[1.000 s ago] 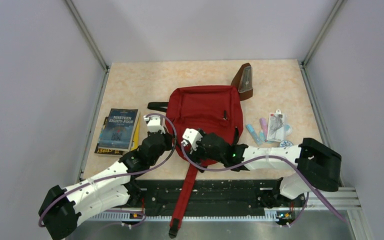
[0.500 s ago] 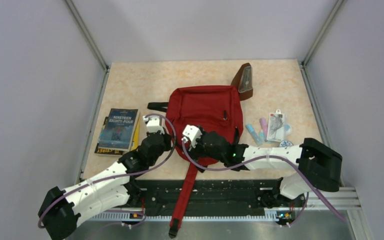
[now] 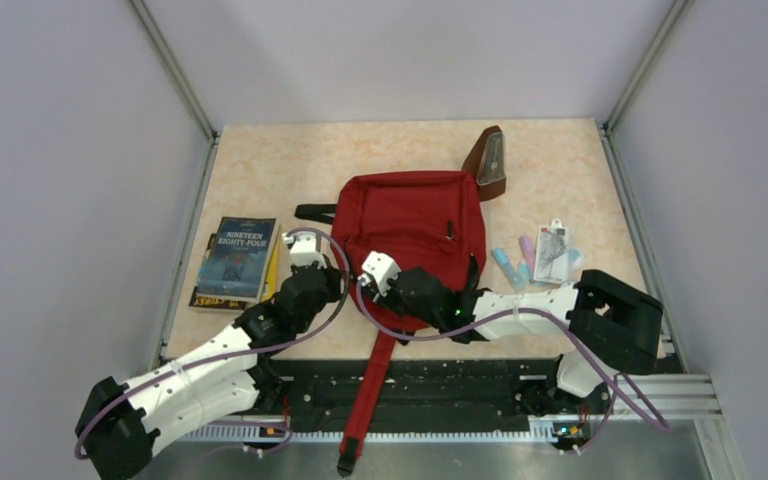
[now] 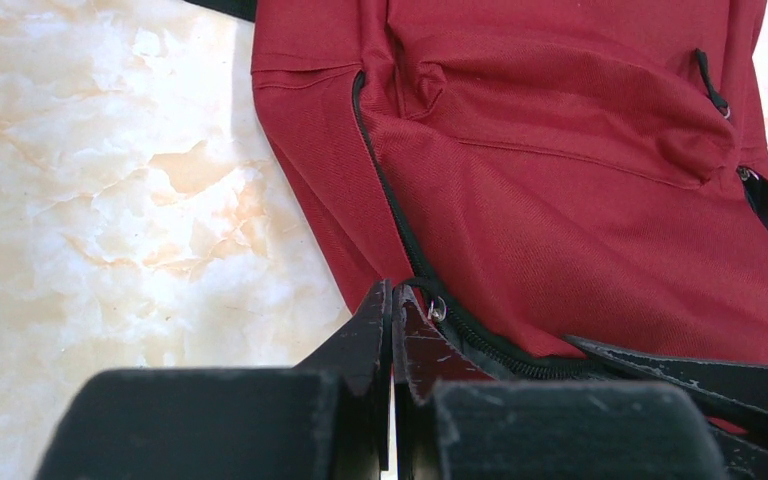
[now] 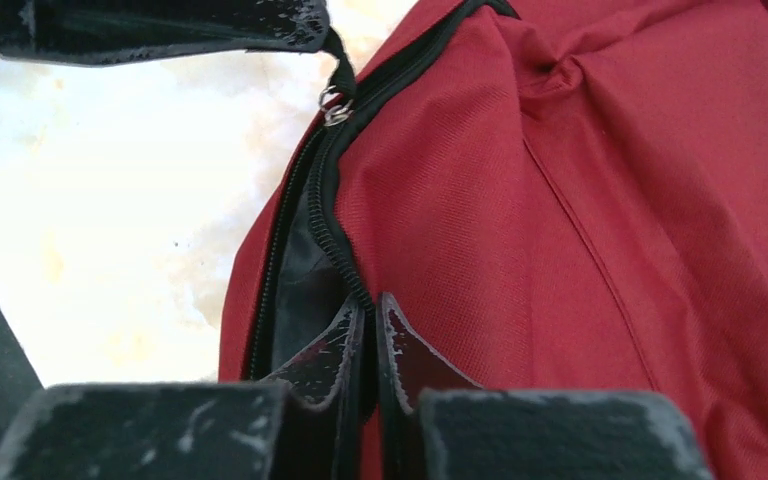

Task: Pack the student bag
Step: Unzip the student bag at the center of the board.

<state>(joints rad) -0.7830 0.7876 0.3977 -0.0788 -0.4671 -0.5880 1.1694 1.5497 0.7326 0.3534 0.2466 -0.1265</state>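
The student bag (image 3: 415, 225), dark red with a black zipper, lies flat mid-table. Its long red strap (image 3: 370, 395) trails over the near edge. Both grippers meet at its lower left corner. In the left wrist view my left gripper (image 4: 392, 292) is shut on the black cord of the zipper pull (image 4: 430, 298). The zipper (image 4: 385, 190) runs up the bag's left side. In the right wrist view my right gripper (image 5: 370, 302) is shut on the bag's edge along the zipper teeth (image 5: 332, 235). Grey lining (image 5: 300, 290) shows in the narrow gap. The left gripper's fingers (image 5: 160, 25) hold the pull (image 5: 336, 105) above.
A stack of books (image 3: 238, 258) lies left of the bag. A brown wedge-shaped object (image 3: 488, 163) stands at the bag's far right corner. Pastel markers (image 3: 513, 264) and a packaged item (image 3: 557, 250) lie to the right. Walls enclose the table on three sides.
My right gripper has closed from wide open onto the bag's zipper edge, and its arm has shifted slightly left. The left gripper has stayed shut on the pull.
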